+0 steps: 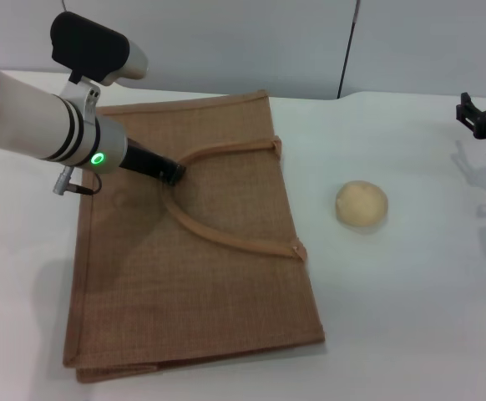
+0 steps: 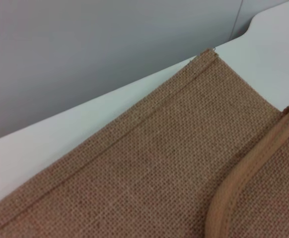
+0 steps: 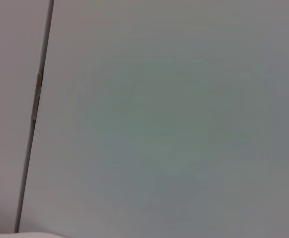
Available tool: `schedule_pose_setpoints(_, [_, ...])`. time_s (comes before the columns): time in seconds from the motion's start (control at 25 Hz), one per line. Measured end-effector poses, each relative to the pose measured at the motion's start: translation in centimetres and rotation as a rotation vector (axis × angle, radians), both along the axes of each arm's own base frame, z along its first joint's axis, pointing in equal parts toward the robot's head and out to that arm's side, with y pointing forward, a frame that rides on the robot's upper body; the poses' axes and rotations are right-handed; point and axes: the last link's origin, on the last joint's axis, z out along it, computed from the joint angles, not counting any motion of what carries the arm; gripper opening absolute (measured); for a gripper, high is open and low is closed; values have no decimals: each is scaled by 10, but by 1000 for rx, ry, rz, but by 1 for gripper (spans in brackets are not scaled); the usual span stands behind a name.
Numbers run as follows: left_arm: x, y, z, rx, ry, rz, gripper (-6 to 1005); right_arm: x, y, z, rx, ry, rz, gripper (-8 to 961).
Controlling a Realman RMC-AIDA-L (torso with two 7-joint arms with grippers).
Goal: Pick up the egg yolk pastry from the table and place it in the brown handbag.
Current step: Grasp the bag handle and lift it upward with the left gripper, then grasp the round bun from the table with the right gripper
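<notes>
The brown handbag is lying flat on the white table, one strap handle arching across its upper face from the edge nearest the egg yolk pastry. The pastry is sitting on the bare table to the right of the bag, apart from it and touching nothing else. The left gripper is reaching down over the bag, and its dark tip is meeting the crown of the handle; from the head view the fingers are merging into one dark shape against the strap, so I cannot tell whether they are apart, closed, or pinching the handle. The left wrist view is not showing those fingers at all: it is taking in only the woven jute, one trimmed edge of the bag, a length of the strap running out of the picture, and a strip of table beyond. The right gripper is hanging at the far right, well apart from the pastry, cut off by the picture's edge, and its fingers are standing wide open. The right wrist view is facing only a plain grey wall panel with one vertical seam.
</notes>
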Motion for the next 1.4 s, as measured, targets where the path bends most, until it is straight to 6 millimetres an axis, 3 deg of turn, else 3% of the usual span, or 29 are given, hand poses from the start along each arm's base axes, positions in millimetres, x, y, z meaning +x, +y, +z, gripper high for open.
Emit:
schedule_pose_setpoints(0.28, [13,6,13,31,15,-57,121,0,0,0,0,-1,0,892])
schedule_pose_setpoints(0.56, [50,5,52,85,2,-185,120,1,-1,-1,-2,1,0,892])
schedule_pose_setpoints(0.92, [106,-16,104,94,-15,-317,121,-11,-3,-15,-55,22,15,892])
schedule_pose_setpoints(1.12, [122,-26,128,104,-13,-355,120,-22,-2,-22,-93,17,36,892])
schedule_pose_setpoints(1.16, [132,-32,141,117,-10,-379,120,-24,-2,-24,-101,10,41,892])
schedule_pose_setpoints(1.4, [147,-50,161,129,9,-416,121,-42,-5,-30,-154,43,75,891])
